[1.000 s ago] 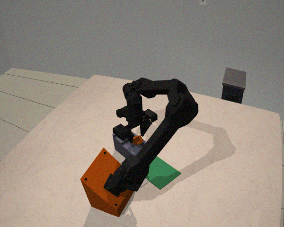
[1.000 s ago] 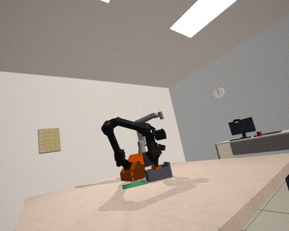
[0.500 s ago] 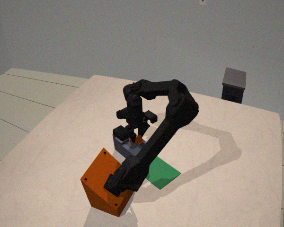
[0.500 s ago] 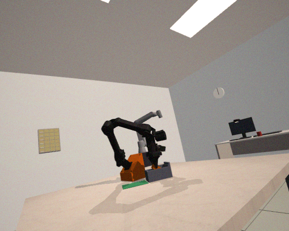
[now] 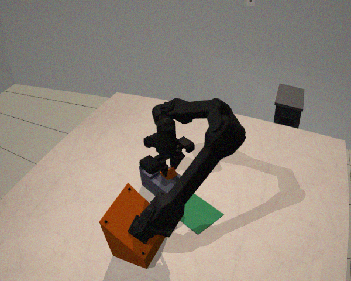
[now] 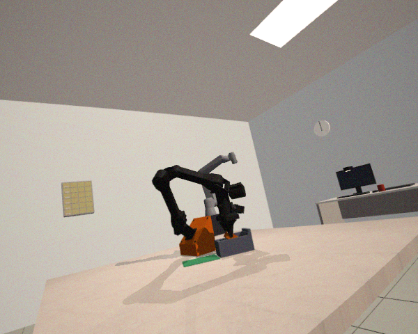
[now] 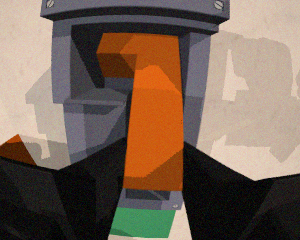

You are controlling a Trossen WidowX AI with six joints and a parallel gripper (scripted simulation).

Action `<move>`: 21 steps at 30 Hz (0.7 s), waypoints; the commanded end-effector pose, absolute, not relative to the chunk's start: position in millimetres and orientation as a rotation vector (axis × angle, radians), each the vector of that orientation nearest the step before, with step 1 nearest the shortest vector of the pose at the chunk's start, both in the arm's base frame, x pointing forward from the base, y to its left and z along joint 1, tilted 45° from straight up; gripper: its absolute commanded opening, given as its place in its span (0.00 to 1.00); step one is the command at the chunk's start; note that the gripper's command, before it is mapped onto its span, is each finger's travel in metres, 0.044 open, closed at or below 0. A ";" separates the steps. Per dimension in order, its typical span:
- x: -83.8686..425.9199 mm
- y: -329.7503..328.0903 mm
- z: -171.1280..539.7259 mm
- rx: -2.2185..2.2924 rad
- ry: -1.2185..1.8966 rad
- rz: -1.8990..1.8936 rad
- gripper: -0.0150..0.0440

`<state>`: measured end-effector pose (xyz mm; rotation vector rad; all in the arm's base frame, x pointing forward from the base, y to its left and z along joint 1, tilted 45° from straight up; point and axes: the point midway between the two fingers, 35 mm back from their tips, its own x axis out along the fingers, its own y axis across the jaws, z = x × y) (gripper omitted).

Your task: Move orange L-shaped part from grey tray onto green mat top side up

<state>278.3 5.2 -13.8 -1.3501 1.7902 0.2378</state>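
From the top view, I have the black two-fingered hand (image 5: pixel 169 164) pointed straight down over the grey rectangular tray (image 5: pixel 157 181), and the orange L-shaped part (image 5: pixel 170 173) shows as a raised tip right beneath the fingertips. The flat green mat (image 5: pixel 201 214) lies on the pale desk (image 5: pixel 275 181) just beside the tray, toward the arm's orange base block (image 5: pixel 121 220).

From the exterior view, the hand (image 6: pixel 230 229) dips into the tray (image 6: pixel 237 245), and a sliver of the orange part (image 6: pixel 232 236) peeks above the rim at the fingertips.

Through the wrist view, the part (image 7: pixel 152 116) runs up the middle, its straight end nearest the hand and clamped between the two dark fingers, its L-shaped end still down at the far wall of the tray (image 7: pixel 133 2). So I read the hand as clenched on the part's raised end.

My worry is the lift: the hold sits on one tip only, so the part could pivot or slip, and its far end could catch on the pocket wall if I pull at an angle.
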 end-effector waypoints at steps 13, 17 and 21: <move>278.9 19.1 -0.4 -1.356 1.796 0.239 0.25; 279.1 23.5 4.0 -1.356 1.796 0.239 0.25; 279.4 27.9 8.3 -1.357 1.797 0.240 0.25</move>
